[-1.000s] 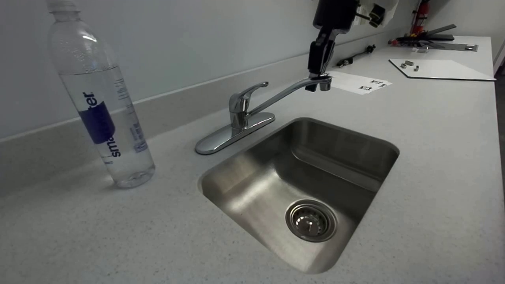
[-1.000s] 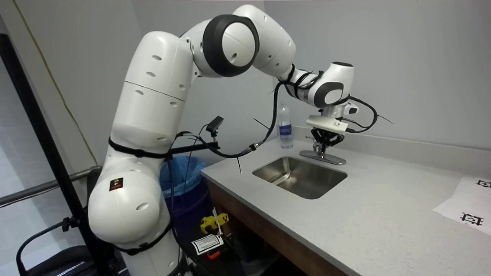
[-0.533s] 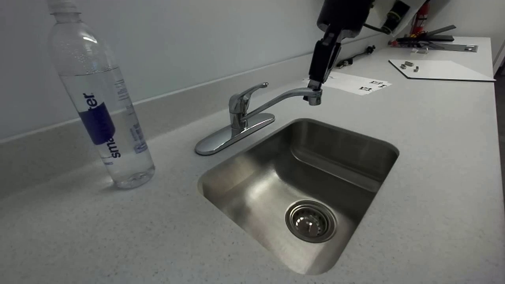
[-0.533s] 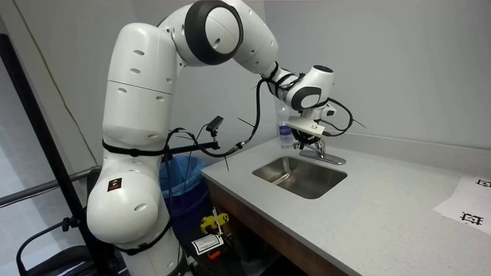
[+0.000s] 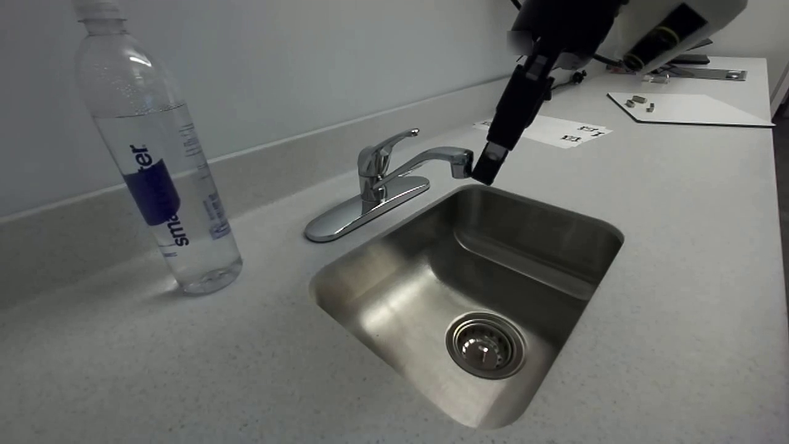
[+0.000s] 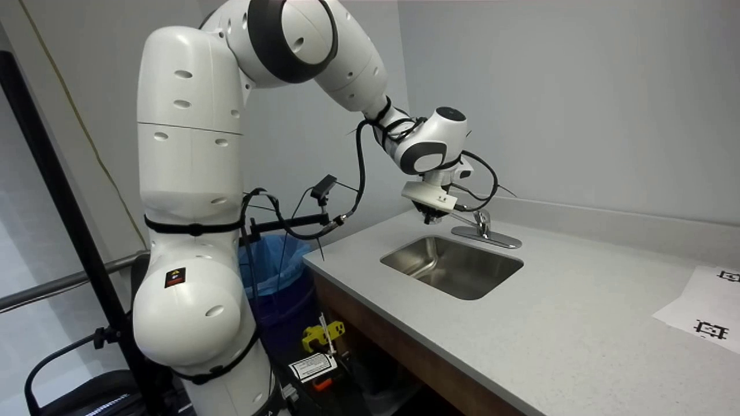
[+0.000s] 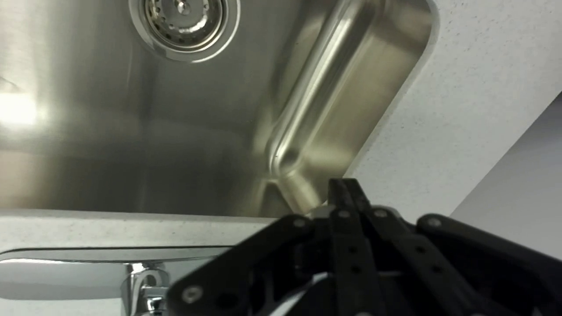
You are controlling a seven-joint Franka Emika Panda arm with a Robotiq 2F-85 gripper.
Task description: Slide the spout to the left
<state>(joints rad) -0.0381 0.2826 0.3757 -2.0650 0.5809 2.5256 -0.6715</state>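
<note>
Toward the back edge of the surface, the closed, empty hand is just beside the faucet spout: likely the push; next, press left.

I see a steel sink set into a pale counter, with a drain in its floor. In an exterior view I find a water bottle standing near the sink. In both exterior views I see sheets of paper well apart from the sink; farther from it, in an exterior view, lies a white board bearing small pieces. Lower than the sink I spot a bin lined with a blue bag.
</note>
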